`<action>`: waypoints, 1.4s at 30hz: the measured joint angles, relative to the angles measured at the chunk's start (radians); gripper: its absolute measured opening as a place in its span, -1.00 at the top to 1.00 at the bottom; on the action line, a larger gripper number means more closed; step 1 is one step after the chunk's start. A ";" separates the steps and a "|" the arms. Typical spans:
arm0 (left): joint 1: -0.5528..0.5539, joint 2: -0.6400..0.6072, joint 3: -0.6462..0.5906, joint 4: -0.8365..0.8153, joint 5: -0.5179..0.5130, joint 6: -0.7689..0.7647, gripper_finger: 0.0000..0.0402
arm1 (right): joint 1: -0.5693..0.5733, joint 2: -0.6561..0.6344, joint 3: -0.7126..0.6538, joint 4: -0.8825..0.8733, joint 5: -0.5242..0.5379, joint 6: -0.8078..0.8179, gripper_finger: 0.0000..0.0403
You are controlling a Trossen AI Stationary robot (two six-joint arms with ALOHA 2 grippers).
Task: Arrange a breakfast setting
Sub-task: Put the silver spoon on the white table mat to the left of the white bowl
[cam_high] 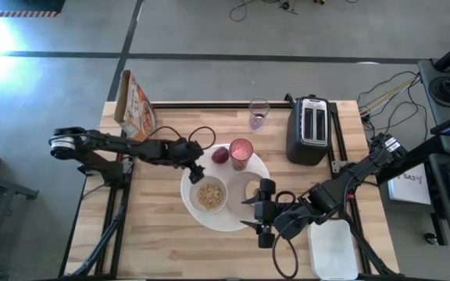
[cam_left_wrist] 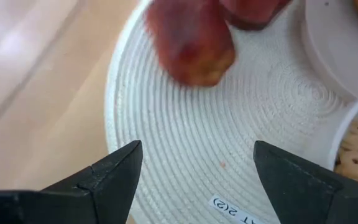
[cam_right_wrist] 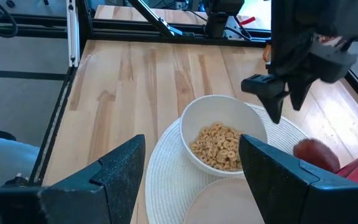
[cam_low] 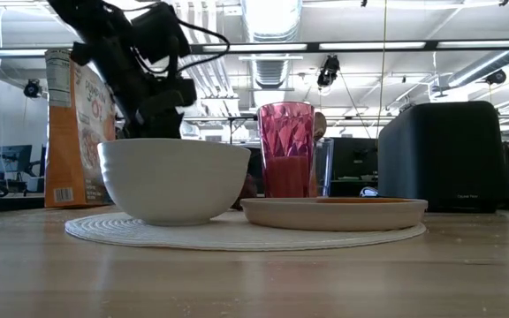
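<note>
A large round white plate [cam_high: 229,218] lies mid-table. On it stand a small white bowl [cam_high: 209,195] of cereal rings, a small grey plate [cam_high: 244,181] with a bagel half [cam_high: 253,187], a pink tumbler [cam_high: 241,154] and a red apple [cam_high: 220,155]. My left gripper [cam_high: 198,172] is open and empty above the plate's left part, just near of the apple [cam_left_wrist: 191,40]. My right gripper [cam_high: 247,212] is open and empty at the plate's right near rim, pointing at the bowl [cam_right_wrist: 219,140]. The spoon is out of view.
A cereal box [cam_high: 135,105] stands at the far left. A clear glass [cam_high: 258,114] and a black toaster [cam_high: 309,129] stand at the far edge. A white tray [cam_high: 333,250] lies at the near right. Bare wood shows at the near left.
</note>
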 joint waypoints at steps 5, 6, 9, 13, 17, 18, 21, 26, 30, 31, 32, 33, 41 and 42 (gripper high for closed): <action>0.000 -0.070 0.000 -0.025 -0.015 0.000 -0.44 | 0.000 0.000 0.000 0.000 0.000 0.000 -0.22; 0.000 -0.084 0.000 -0.026 -0.015 0.000 -0.44 | 0.000 0.000 0.000 0.000 0.000 0.000 -0.22; -0.007 -0.136 0.000 -0.036 -0.015 0.000 -0.44 | 0.000 0.000 0.000 0.000 0.000 0.000 -0.22; -0.013 -0.226 -0.001 -0.086 -0.014 -0.001 -0.44 | 0.000 0.000 0.000 0.000 0.000 0.000 -0.22; -0.039 -0.321 -0.001 -0.093 -0.015 0.000 -0.44 | 0.000 0.000 0.000 0.000 0.000 0.000 -0.22; -0.049 -0.342 -0.001 -0.093 -0.014 0.000 -0.44 | 0.000 0.000 0.000 0.000 0.000 0.000 -0.22; -0.086 -0.388 -0.002 -0.087 -0.015 -0.003 -0.44 | 0.000 0.000 0.000 0.000 0.000 0.000 -0.22; -0.143 -0.414 -0.002 -0.052 -0.014 -0.004 -0.44 | 0.000 0.000 0.000 0.000 0.000 0.000 -0.22; -0.171 -0.415 -0.002 -0.011 -0.014 -0.012 -0.44 | 0.000 0.000 0.000 0.000 0.000 0.000 -0.22; -0.177 -0.413 -0.002 -0.001 -0.014 -0.019 -0.44 | 0.000 0.000 0.000 0.000 0.000 0.000 -0.22; -0.184 -0.411 -0.002 0.006 -0.014 -0.025 -0.44 | 0.000 0.000 0.000 0.000 0.000 0.000 -0.22; -0.191 -0.409 -0.002 0.013 -0.014 -0.030 -0.44 | 0.000 0.000 0.000 0.000 0.000 0.000 -0.22; -0.245 -0.405 -0.002 0.022 -0.014 -0.027 -0.44 | 0.000 0.000 0.000 0.013 0.000 0.000 -0.22; -0.246 -0.405 -0.002 0.021 -0.015 -0.021 -0.44 | 0.000 0.000 0.000 0.022 0.000 0.002 -0.22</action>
